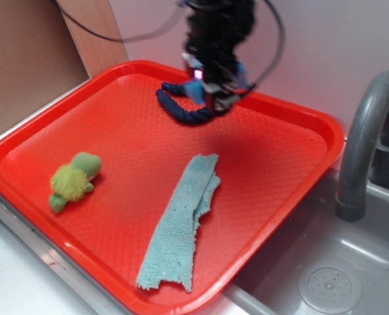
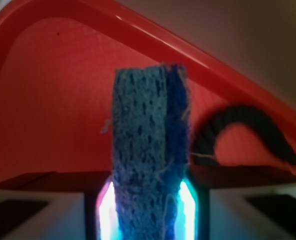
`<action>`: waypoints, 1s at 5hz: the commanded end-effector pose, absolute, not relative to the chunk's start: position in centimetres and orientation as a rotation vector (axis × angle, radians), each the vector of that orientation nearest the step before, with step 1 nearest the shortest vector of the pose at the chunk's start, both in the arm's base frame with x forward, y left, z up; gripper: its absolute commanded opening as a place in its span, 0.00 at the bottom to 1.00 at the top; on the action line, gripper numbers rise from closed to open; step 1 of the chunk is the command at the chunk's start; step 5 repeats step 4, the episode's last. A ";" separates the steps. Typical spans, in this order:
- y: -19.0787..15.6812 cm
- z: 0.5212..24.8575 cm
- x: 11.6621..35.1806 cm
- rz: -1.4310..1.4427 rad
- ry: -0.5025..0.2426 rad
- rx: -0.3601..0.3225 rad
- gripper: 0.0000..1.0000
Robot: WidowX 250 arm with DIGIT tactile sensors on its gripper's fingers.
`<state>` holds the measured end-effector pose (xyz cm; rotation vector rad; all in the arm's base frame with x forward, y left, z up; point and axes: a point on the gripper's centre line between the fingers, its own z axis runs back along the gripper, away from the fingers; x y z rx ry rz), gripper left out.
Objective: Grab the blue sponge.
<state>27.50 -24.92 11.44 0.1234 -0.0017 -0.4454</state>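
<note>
The blue sponge (image 2: 148, 150) is a porous periwinkle block with a darker blue edge on its right side. It stands upright between my jaws in the wrist view, pinched on both sides at its lower end. My gripper (image 2: 147, 212) is shut on it. In the exterior view the gripper (image 1: 211, 88) hangs over the far part of the red tray (image 1: 273, 164), next to the navy rope ring (image 1: 181, 108), and only a bit of the blue sponge (image 1: 196, 90) shows at the jaws. Whether the sponge touches the tray I cannot tell.
A long pale teal cloth (image 1: 181, 223) lies in the tray's middle and front. A green plush toy (image 1: 73, 180) lies at the tray's left. The rope ring (image 2: 248, 130) is to the left of the sponge in the exterior view. A grey tap (image 1: 365, 144) and sink (image 1: 329, 285) stand on the right.
</note>
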 end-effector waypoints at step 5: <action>-13.7 20.9 19.4 -0.052 -0.129 0.054 0.00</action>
